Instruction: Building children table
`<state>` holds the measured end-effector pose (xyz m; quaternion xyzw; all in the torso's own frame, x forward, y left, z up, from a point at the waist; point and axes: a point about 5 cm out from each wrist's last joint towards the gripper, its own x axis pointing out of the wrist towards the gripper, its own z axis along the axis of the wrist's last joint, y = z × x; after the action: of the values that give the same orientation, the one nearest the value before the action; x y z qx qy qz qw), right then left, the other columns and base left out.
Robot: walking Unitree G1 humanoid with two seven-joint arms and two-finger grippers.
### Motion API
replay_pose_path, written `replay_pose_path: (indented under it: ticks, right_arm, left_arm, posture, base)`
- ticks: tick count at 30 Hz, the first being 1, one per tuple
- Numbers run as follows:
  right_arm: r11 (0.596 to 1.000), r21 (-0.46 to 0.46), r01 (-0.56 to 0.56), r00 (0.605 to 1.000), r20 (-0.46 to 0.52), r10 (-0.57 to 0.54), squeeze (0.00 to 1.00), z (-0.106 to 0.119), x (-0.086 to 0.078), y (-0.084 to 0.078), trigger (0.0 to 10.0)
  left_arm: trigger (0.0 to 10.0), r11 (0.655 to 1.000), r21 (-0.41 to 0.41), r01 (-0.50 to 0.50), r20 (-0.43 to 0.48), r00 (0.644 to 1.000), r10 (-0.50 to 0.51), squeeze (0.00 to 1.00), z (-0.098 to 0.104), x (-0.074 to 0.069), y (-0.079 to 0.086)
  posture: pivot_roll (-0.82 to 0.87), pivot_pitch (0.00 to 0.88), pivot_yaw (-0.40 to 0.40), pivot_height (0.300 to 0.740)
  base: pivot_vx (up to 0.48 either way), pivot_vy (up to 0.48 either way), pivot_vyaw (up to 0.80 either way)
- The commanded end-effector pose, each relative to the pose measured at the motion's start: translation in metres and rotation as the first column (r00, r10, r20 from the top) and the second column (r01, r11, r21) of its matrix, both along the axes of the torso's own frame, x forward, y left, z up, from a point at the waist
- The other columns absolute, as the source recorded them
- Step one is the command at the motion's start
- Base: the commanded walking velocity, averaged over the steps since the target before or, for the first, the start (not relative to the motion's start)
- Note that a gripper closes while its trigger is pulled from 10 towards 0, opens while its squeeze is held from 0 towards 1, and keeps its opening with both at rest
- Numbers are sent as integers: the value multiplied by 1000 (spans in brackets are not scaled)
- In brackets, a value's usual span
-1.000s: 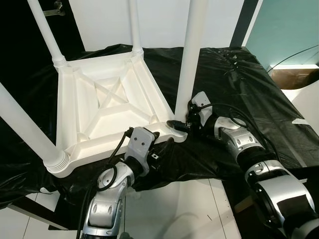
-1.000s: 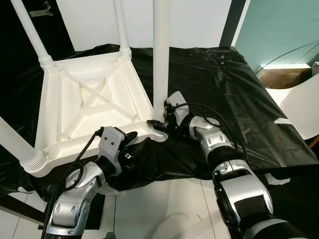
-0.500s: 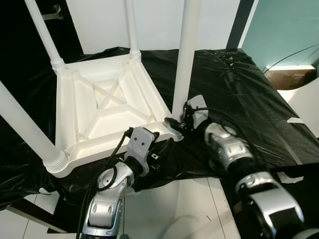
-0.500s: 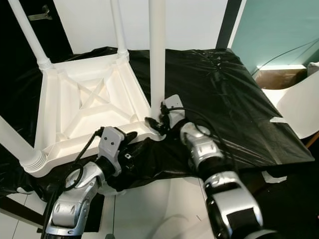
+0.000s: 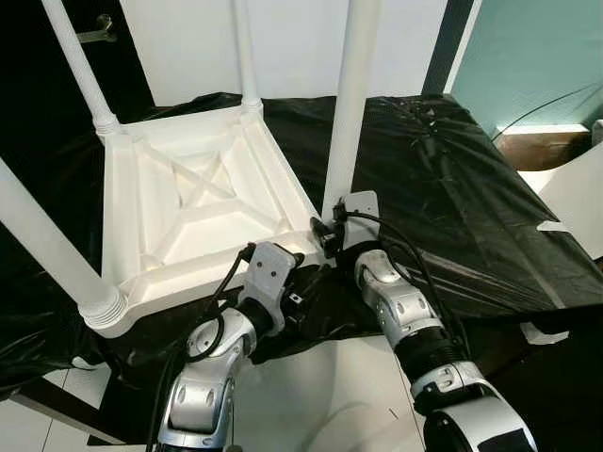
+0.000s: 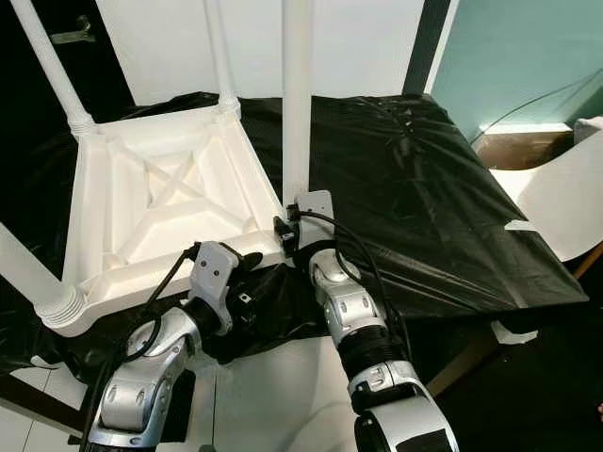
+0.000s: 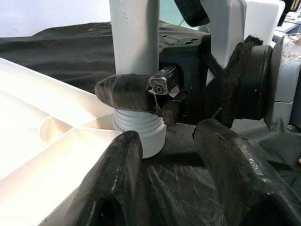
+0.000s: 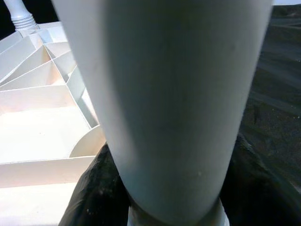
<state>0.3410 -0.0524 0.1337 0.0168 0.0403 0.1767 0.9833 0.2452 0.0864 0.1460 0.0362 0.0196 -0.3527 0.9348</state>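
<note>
White children's table (image 5: 198,202) lies upside down on black sheeting (image 5: 443,179) covering the bench, legs pointing up. Right pincer (image 5: 325,235) is clamped round the base of the near-right leg (image 5: 350,94), just above its ribbed collar at the table's corner. Left pincer (image 7: 164,165) sits beside that same corner, fingers (image 7: 115,183) spread apart, raised above the sheeting, gripping nothing
</note>
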Motion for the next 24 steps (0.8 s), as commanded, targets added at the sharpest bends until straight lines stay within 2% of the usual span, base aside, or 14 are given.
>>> replay_pose_path:
  ticks: [1,3,4,10,14,15,16,17,18,24]
  right_arm:
    - [1000,12,-11,997,-79,12,0,-16,-6,4,10000]
    - [1000,26,4,998,-67,-2,0,-13,-5,1,10000]
    - [999,36,4,999,-50,-2,1000,-10,-5,-2,10000]
    - [998,55,-7,1000,-6,7,1000,-2,-6,-11,10000]
    - [997,47,-63,998,35,61,1000,0,-7,-23,10000]
    - [992,41,-118,992,56,115,1000,1,-7,-31,10000]
    - [988,29,-149,987,71,146,937,2,-6,-36,10000]
    - [988,29,-149,987,71,146,937,2,-6,-36,10000]
    - [980,14,-200,977,80,199,0,3,-5,-42,10000]
    - [956,-49,-288,953,83,291,0,7,5,-52,10000]
  left_arm:
    - [10000,998,-8,-61,-5,998,61,0,0,1,1]
    - [10000,998,-9,-62,-6,998,62,0,0,2,2]
    - [10000,998,-9,-61,-7,998,61,0,0,2,1]
    - [10000,998,-9,-61,-11,998,61,0,0,2,1]
    - [10000,998,-8,-65,-12,998,65,0,-1,2,2]
    - [10000,998,-9,-66,-11,998,66,0,-1,2,2]
    - [10000,998,-9,-67,-12,998,67,0,-1,2,3]
    - [10000,998,-9,-67,-12,998,67,0,-1,2,3]
    - [10000,998,-8,-68,-12,998,68,0,-1,3,3]
    - [10000,998,-8,-66,-11,998,66,0,0,4,3]
  posture:
    - [70,0,-37,740]
    - [70,0,-37,740]
    - [64,0,-35,740]
    - [65,0,-36,740]
    - [66,0,-38,740]
    - [65,0,-38,740]
    - [63,0,-37,740]
    - [63,0,-37,740]
    - [62,0,-35,740]
    - [61,0,-33,740]
  base:
    - [0,0,0]
    - [0,0,0]
    - [0,0,0]
    - [0,0,0]
    - [0,0,0]
    - [0,0,0]
    - [0,0,0]
    - [0,0,0]
    - [0,0,0]
    - [0,0,0]
